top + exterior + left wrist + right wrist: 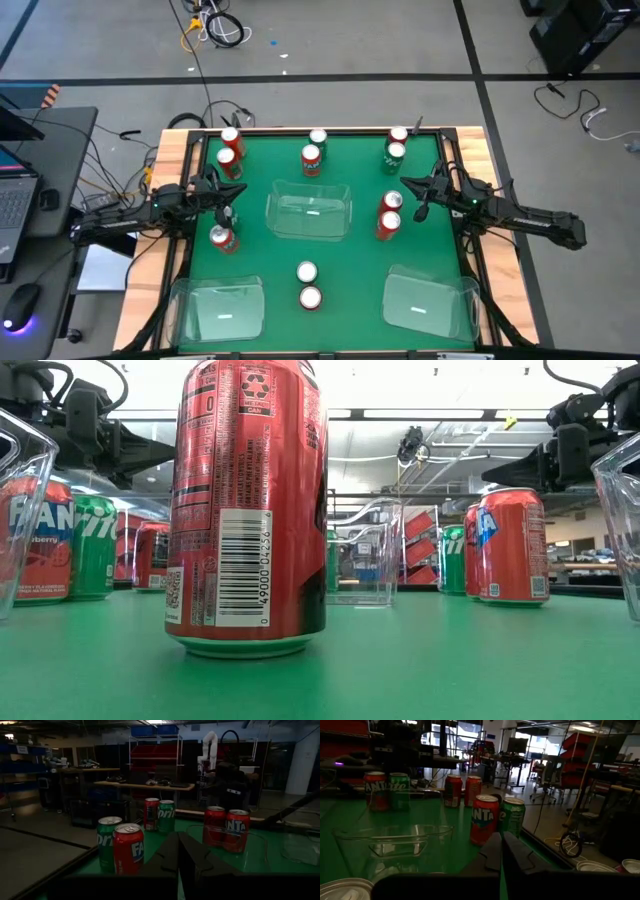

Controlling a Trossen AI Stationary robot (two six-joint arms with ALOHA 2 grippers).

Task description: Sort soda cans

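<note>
Red and green soda cans stand upright on their bases in pairs on the green mat: far left (228,148), far middle (314,148), far right (396,145), right of centre (390,212) and near middle (308,285). A red and a green can (220,237) stand at the left. My left gripper (236,192) hovers shut over the left side, above that pair; in the left wrist view my left gripper (178,851) points past a green and a red can (120,847). My right gripper (410,185), also shut (501,851), hangs beside the right-centre pair.
Three clear plastic bins sit on the mat: centre (310,210), near left (218,305), near right (430,300). In the low view a red can (250,510) fills the foreground. Wooden table rims run along both sides; a desk with a laptop stands to the left.
</note>
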